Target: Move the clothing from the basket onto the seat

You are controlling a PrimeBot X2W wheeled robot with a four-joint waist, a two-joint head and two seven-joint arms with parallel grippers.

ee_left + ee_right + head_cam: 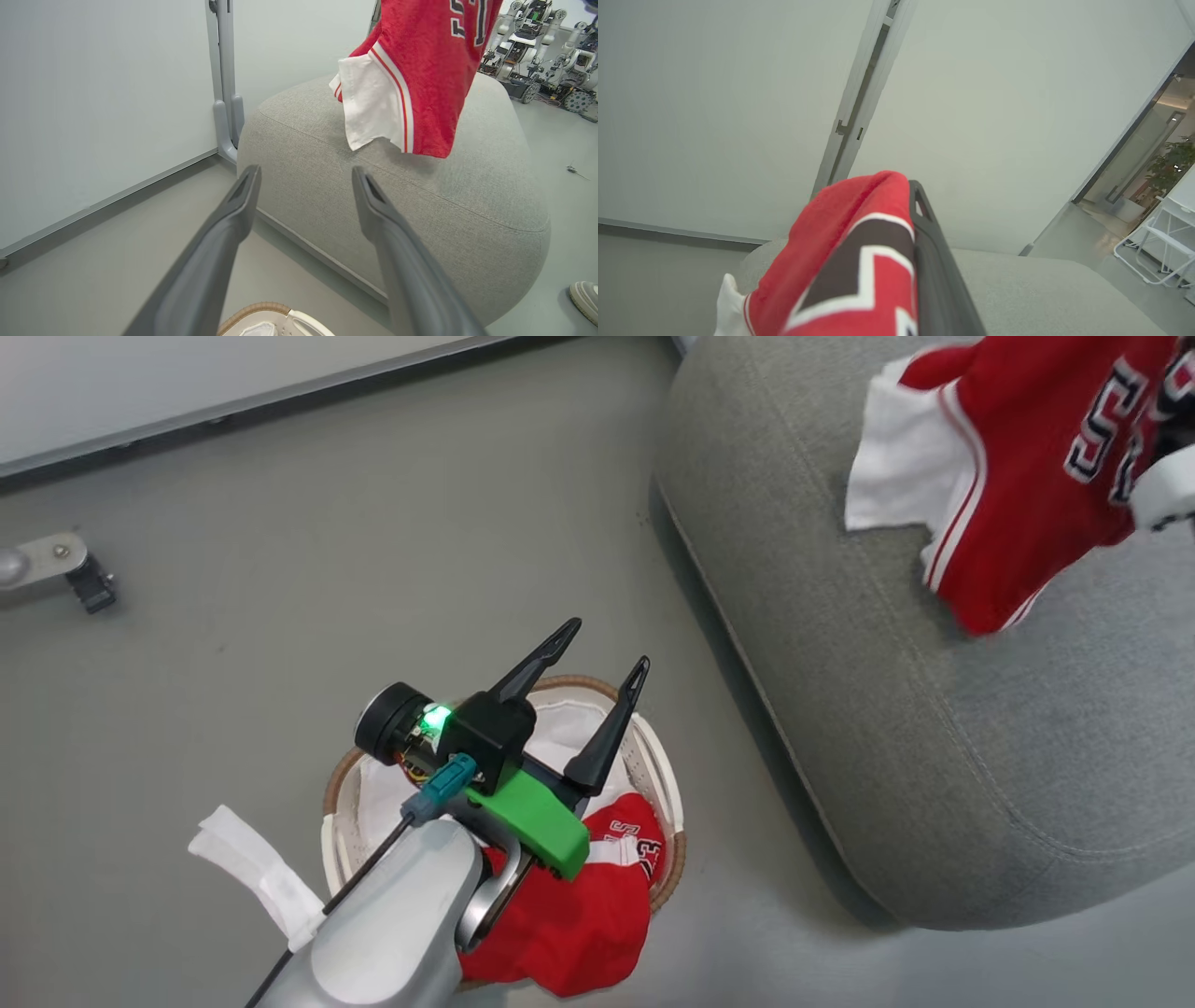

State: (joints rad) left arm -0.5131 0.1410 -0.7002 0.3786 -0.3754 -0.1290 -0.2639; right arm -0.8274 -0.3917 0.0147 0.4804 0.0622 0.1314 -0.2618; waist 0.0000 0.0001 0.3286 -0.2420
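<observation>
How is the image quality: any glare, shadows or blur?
Head view: soft light, faint shadow on the seat beneath the red garment, green lamp on the left gripper blooms. Left wrist view: sharp, no glare. Right wrist view: the garment near the lens looks soft.

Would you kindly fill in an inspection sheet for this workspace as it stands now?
Surface: grey floor; grey seat beside the basket.
Job's things: held red garment hangs over the seat; second red garment lies in the basket, spilling over its rim.
Clutter: white sheet in the basket; white strip by the left forearm, unclear what.
Grippers: left gripper open above the basket; right gripper shut on the held red garment.
Cables: black cable along the left forearm.
Surroundings: white wall panels, parked robots, a shoe, a metal fitting on the floor.
</observation>
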